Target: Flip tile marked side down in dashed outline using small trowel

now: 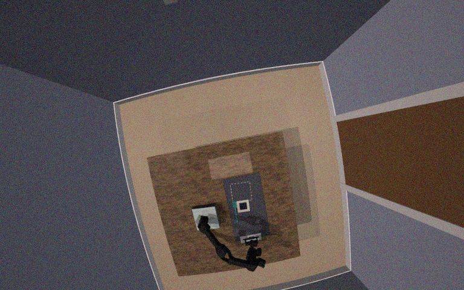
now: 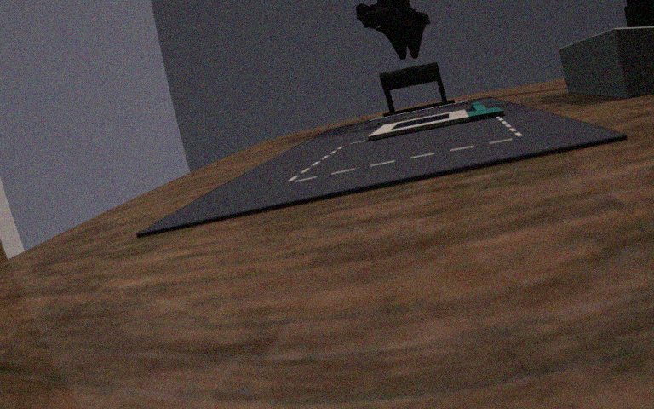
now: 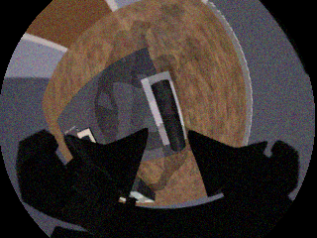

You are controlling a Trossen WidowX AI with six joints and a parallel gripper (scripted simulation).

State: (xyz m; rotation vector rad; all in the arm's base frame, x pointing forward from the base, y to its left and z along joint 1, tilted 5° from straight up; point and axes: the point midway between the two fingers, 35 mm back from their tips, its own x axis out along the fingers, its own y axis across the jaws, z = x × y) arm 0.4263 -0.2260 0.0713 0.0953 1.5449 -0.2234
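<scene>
The pale tile lies flat on the dark mat, its dark square mark facing up. It lies by the arm-side edge of the dashed outline. The teal trowel lies on the mat, its wide end against the tile's side and its thin handle running toward the arm side. My gripper is open and empty. It hangs above the black-barred stand, away from tile and trowel. The trowel is not clear in the wrist view.
A stand with a raised black bar and pale base is at the mat's arm-side end. The arm's block-like base stands beside the mat. A lighter rectangle lies on the table beyond the mat.
</scene>
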